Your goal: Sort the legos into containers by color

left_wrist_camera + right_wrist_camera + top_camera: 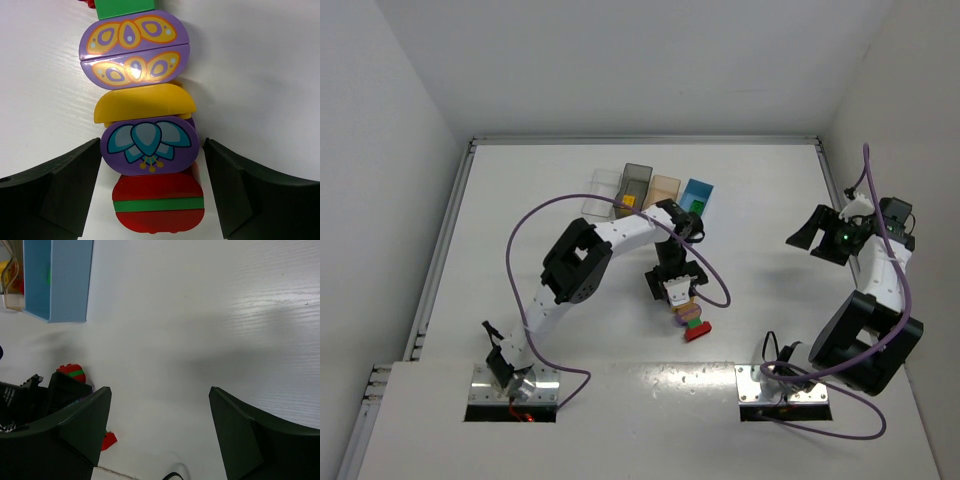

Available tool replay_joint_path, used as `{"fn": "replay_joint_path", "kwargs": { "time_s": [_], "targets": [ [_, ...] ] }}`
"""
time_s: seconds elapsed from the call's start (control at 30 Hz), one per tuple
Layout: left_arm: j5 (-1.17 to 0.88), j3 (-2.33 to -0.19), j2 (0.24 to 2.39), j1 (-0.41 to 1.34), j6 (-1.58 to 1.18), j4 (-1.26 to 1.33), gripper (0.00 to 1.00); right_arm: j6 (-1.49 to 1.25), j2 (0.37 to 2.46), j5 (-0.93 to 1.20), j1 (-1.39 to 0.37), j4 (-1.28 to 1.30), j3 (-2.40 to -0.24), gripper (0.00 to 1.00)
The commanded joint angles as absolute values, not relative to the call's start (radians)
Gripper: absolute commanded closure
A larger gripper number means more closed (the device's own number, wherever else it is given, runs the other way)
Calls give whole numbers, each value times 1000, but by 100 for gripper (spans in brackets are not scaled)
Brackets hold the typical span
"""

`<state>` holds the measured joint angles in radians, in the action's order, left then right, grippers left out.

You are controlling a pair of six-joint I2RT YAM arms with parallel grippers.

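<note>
Near four containers (pixel 665 188), left fingers (pixel 60 195), parted, flank one lego stack (pixel 145 145); right fingers (pixel 75 425) spread, empty.

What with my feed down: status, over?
Left fingers open, flanking purple brick in stack. Right fingers open, empty, over table. Nothing blocking.

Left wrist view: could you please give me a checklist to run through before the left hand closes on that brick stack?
1. Left hand open, straddling the stack: ok.
2. Purple flower brick centred between the fingers: ok.
3. Stack split by colour: not ok, bricks joined.
4. Right hand open, away from the stack: ok.
5. Which of the bins takes purple: cannot tell.
</note>
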<state>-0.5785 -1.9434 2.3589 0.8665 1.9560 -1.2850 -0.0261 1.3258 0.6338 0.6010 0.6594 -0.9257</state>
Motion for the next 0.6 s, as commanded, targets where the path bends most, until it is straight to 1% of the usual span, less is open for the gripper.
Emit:
{"fn": "replay_joint_path", "kwargs": {
  "time_s": [0.0, 0.37, 0.57],
  "targets": [
    [-606, -1930, 2326, 887, 2072, -1301, 11, -18, 1325, 657, 607, 640, -922, 20],
    [-595, -1930, 2326, 896, 1954, -1301, 14, -9, 1325, 666, 607, 640, -922, 20],
    [-595, -1930, 2326, 905, 1925, -1301, 20, -9, 1325, 675, 607, 649, -922, 20]
  ]
}}
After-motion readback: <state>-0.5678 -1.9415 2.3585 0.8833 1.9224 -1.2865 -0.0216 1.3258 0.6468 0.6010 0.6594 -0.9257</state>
